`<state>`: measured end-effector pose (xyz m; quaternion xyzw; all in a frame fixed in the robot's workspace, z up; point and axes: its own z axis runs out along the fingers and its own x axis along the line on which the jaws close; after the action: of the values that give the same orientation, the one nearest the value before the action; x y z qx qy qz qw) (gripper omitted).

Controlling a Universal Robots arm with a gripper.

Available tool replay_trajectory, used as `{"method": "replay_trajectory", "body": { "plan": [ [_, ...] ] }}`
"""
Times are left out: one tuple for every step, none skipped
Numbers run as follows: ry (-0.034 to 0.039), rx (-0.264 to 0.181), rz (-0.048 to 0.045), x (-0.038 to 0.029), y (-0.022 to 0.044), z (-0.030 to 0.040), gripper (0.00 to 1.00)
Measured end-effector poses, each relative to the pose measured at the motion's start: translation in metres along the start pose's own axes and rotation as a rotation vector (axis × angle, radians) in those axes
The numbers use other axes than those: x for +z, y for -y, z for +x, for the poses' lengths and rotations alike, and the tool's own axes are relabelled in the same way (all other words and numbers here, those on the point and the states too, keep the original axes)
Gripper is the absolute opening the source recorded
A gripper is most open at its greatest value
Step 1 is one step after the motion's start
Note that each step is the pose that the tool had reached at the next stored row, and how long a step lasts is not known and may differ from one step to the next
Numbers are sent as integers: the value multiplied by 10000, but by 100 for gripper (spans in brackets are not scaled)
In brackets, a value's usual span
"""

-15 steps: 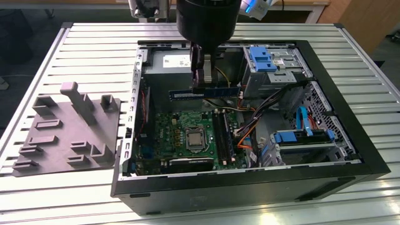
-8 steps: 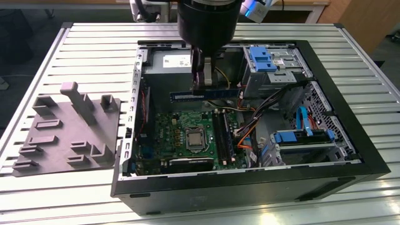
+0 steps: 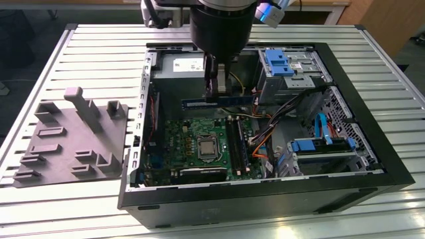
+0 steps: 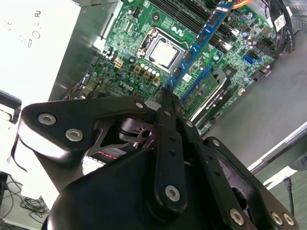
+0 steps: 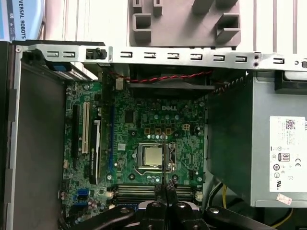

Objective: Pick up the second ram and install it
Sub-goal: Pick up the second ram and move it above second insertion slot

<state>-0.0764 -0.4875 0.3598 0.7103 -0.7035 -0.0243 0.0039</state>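
Closest to the lens in the second wrist view, my claw (image 4: 165,93) is clamping the second ram (image 4: 199,45) along its edge. In the exterior view's upper middle, I am holding it level over the open computer case (image 3: 265,191), near the motherboard (image 3: 186,134). A grey tray (image 3: 73,139) is sitting on the desk (image 3: 99,40) at the exterior view's left.
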Motion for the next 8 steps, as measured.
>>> {"method": "replay_trajectory", "body": {
  "plan": [
    [0, 0, 0, 7, 6, -1, 12],
    [0, 0, 0, 14, 12, -3, 12],
    [-1, 0, 0, 20, 21, -6, 12],
    [-1, 0, 0, 27, 29, -8, 12],
    [-1, 0, 0, 33, 36, -10, 12],
    [0, 0, 0, 40, 42, -12, 12],
    [1, -1, 0, 47, 47, -15, 12],
    [1, 0, 0, 54, 52, -17, 12]
  ]
}}
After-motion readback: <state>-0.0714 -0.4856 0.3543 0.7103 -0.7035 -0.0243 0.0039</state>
